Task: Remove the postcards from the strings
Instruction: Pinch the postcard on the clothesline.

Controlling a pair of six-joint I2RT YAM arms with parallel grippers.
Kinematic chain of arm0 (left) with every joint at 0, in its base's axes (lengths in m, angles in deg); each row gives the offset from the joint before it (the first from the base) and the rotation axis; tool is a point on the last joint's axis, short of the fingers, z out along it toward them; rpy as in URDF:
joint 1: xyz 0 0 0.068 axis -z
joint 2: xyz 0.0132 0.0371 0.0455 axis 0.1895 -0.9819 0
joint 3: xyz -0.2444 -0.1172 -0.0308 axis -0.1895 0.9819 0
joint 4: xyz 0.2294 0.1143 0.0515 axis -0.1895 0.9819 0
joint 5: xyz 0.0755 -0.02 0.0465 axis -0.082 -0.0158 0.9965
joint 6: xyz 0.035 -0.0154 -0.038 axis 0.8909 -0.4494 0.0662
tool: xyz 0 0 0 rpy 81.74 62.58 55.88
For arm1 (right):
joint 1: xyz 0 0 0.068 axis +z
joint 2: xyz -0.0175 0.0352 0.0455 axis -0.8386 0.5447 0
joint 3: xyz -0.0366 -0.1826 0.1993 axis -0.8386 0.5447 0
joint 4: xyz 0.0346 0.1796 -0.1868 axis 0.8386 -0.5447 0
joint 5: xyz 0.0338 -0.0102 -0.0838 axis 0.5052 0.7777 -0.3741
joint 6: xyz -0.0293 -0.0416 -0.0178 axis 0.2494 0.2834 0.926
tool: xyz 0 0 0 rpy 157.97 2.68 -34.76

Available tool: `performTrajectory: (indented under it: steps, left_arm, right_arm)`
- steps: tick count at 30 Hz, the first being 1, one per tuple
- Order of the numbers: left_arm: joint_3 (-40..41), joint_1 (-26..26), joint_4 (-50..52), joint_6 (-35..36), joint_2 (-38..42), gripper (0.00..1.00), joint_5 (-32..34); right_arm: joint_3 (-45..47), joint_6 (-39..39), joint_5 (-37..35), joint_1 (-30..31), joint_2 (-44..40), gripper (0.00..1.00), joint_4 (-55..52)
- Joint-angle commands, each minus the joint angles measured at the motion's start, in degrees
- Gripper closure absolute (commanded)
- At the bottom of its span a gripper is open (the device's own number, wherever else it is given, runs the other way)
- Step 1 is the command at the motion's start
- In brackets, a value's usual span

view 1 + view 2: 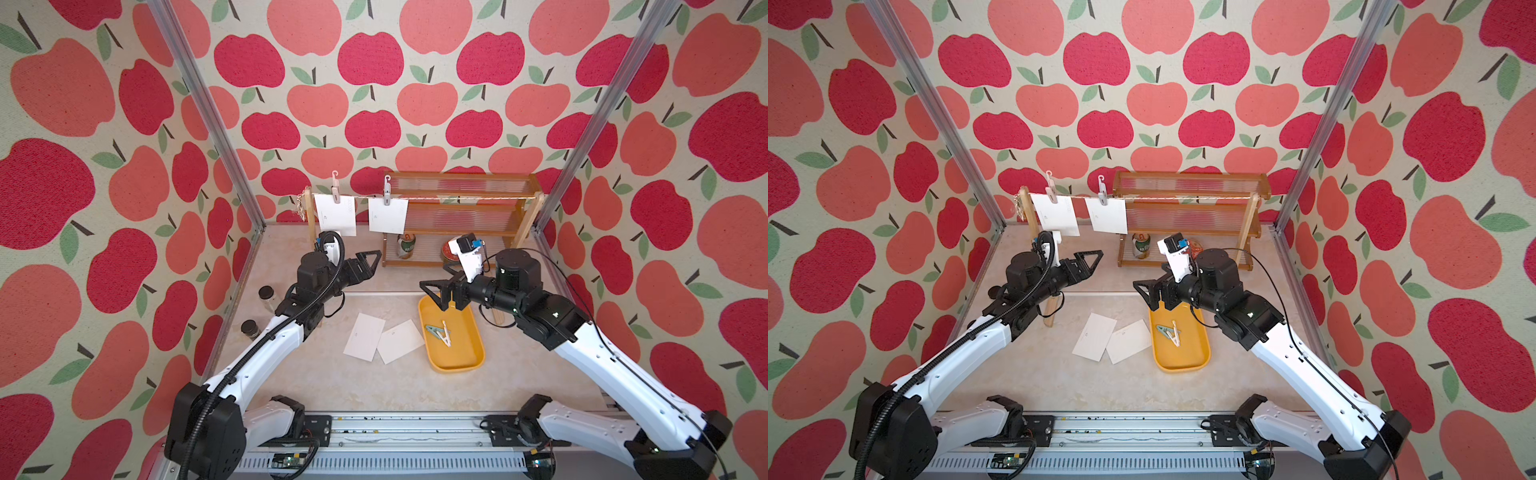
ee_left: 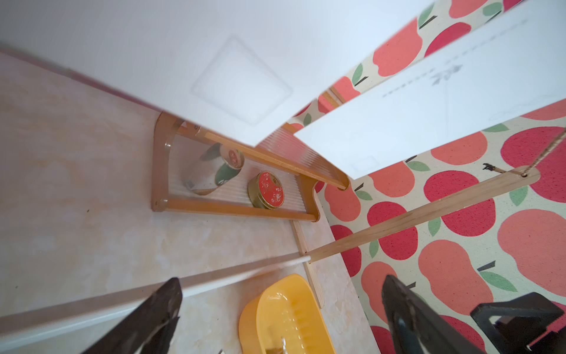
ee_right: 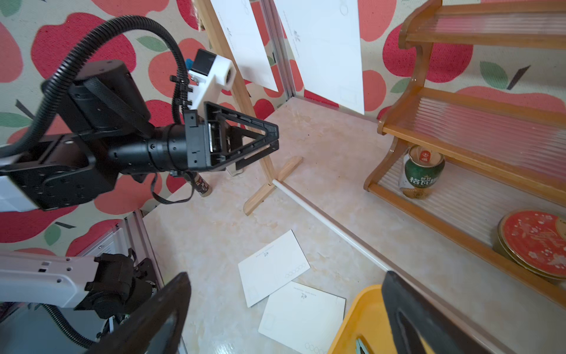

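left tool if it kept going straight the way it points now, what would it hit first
Likely the lower tier of the brown wooden shelf rack, near the green and white drink can; depth is unclear.

Two postcards [image 1: 336, 214] hang clipped to the string [image 1: 457, 199]; two more lie beside the yellow tray [image 1: 465, 351]

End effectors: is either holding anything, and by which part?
Nothing is held. The left end effector and the right end effector are both open and empty.
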Motion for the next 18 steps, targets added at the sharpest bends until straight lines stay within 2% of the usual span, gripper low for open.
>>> performTrajectory:
  steps: [1, 8, 14, 18]
  left_arm:
    - [2.9, 1.5, -18.3, -2.9, -3.3, 0.00, 3.5]
    - [0.2, 5.9, -31.6, -0.4, -12.8, 0.01, 7.0]
    - [-1.4, 6.3, -45.1, -0.4, -20.8, 0.01, 5.9]
    - [-3.1, 6.4, -49.6, 0.4, -24.2, 0.00, 5.8]
  right_arm:
    - [-3.9, 1.5, 4.1, 0.3, 0.6, 0.01, -2.0]
    - [-6.7, 1.3, 7.0, 0.3, 1.8, 0.01, -1.0]
    - [-7.4, 0.9, 8.7, 0.3, 2.0, 0.01, 0.3]
    - [-8.0, 0.8, 9.7, 0.3, 2.1, 0.01, 0.3]
